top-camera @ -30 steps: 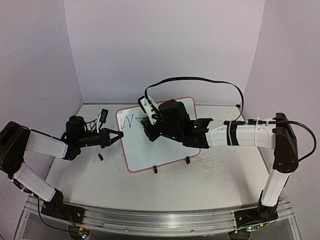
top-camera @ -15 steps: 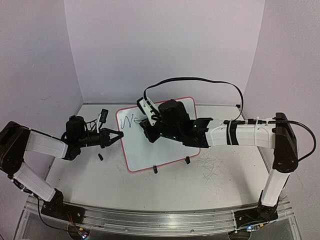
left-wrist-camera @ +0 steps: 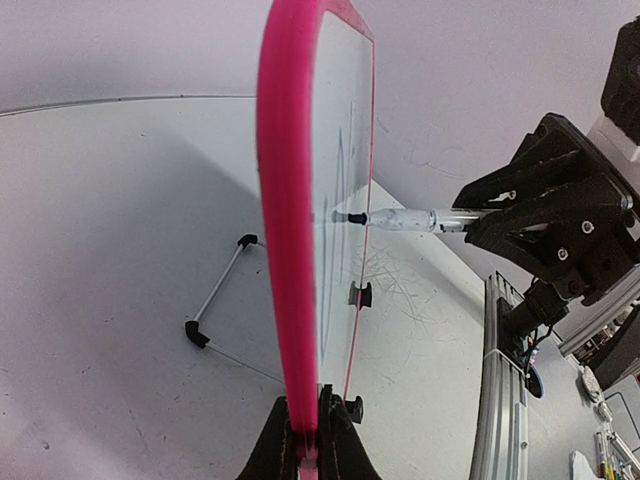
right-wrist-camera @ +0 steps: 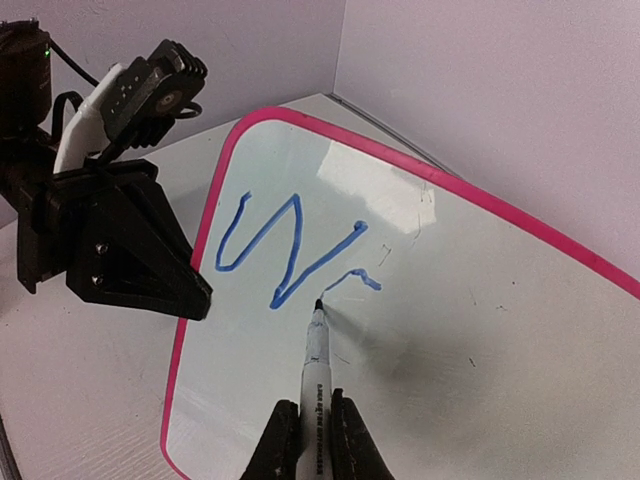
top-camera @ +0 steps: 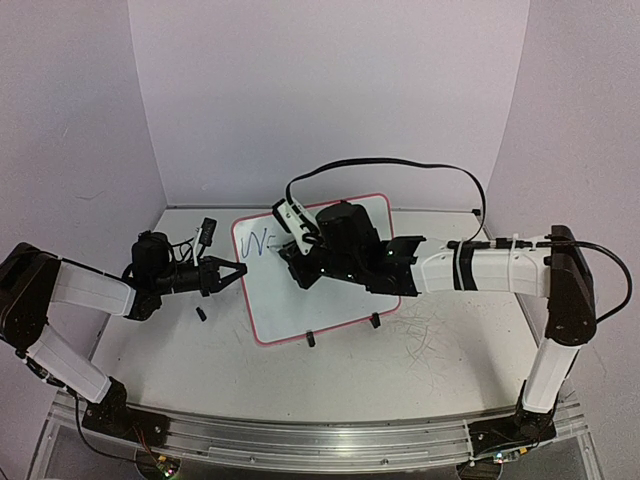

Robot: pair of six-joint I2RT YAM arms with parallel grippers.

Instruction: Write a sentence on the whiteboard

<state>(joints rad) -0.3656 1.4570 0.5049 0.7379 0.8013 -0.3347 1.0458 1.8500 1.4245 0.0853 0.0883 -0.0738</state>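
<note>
Clenching the marker (right-wrist-camera: 317, 360), your right end effector (right-wrist-camera: 312, 440) rests its tip on the whiteboard (right-wrist-camera: 500, 330), just right of the W (right-wrist-camera: 285, 250).

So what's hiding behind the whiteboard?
Behind the whiteboard, the left wrist view shows its wire stand with black feet resting on the table. From above, the board covers the stand's back part, so it is hidden there.

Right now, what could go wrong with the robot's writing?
The marker tip touches the whiteboard, which the left tool pinches only at one edge; a hard push might twist it on its wire stand. The right tool holds the marker well back from its tip, so it might tilt and spoil the W.
</note>
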